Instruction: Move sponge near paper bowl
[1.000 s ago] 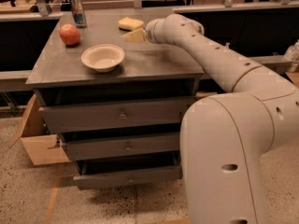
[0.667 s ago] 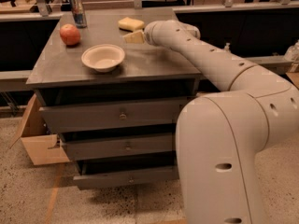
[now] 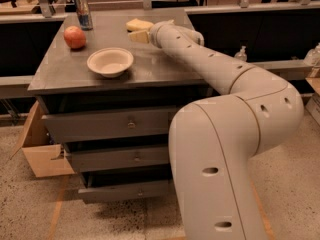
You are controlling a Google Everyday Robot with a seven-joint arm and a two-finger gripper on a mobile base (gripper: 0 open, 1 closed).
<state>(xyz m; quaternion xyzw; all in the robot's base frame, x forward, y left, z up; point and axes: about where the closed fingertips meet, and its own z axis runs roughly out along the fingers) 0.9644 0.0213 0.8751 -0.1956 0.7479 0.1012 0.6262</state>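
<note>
The sponge (image 3: 138, 24), a pale yellow block, lies at the back middle of the grey cabinet top (image 3: 65, 71). The paper bowl (image 3: 110, 62) stands upright nearer the front, left of the sponge and about a bowl's width away from it. My gripper (image 3: 140, 36), a yellowish wedge at the end of the white arm (image 3: 210, 64), hovers just in front of the sponge, close to its near edge. I cannot tell whether it touches the sponge.
A red apple (image 3: 75, 37) sits behind and left of the bowl. A drink can (image 3: 83, 12) stands at the back left. The cabinet has drawers (image 3: 130, 124) in front. An open cardboard box (image 3: 40, 154) is on the floor to the left.
The gripper has edged slightly left and back, closer to the sponge. The sponge, bowl and apple have not moved.
</note>
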